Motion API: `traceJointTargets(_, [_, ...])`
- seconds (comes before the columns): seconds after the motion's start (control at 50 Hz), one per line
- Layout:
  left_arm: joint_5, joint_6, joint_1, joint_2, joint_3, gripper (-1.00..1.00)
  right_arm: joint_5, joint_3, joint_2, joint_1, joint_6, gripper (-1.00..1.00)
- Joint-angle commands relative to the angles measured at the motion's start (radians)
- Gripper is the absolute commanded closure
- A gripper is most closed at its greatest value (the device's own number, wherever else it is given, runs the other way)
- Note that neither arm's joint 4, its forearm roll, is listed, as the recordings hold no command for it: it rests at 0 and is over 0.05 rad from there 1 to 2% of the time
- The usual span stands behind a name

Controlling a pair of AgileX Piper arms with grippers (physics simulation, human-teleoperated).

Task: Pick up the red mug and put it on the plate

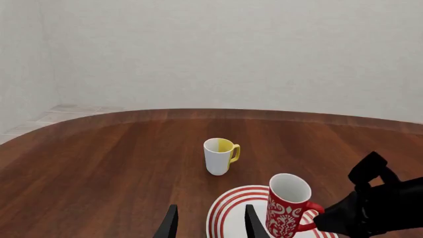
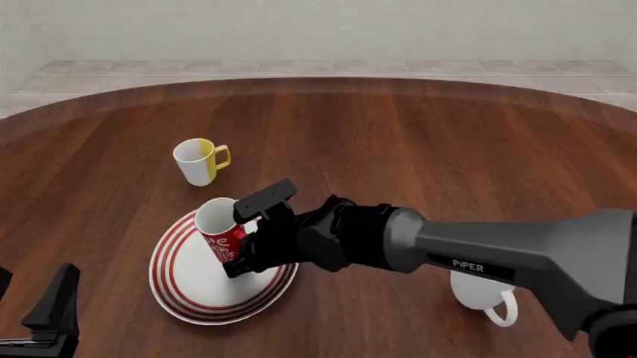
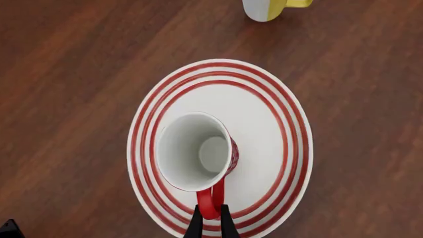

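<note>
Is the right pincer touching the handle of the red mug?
Touching. In the right wrist view the two fingers of the right pincer press on both sides of the handle of the red mug, with no gap.

red mug: red, white script | plate: white, red rings

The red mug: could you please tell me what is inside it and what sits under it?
The red mug shows only a bare white interior. The plate lies beneath it, but whether its base touches is hidden. The right gripper pinches its handle.
</note>
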Motion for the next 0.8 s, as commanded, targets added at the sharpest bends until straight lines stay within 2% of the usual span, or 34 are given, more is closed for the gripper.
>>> traceJointTargets(0.02, [0.003, 0.0, 0.0, 0.0, -0.003, -1.0, -0.007, -0.004, 0.009, -0.004, 0.003, 1.0])
traceJointTargets(0.8, [-0.001, 0.002, 0.001, 0.0, 0.0, -1.0, -0.024, -0.001, 0.041, 0.002, 0.007, 1.0])
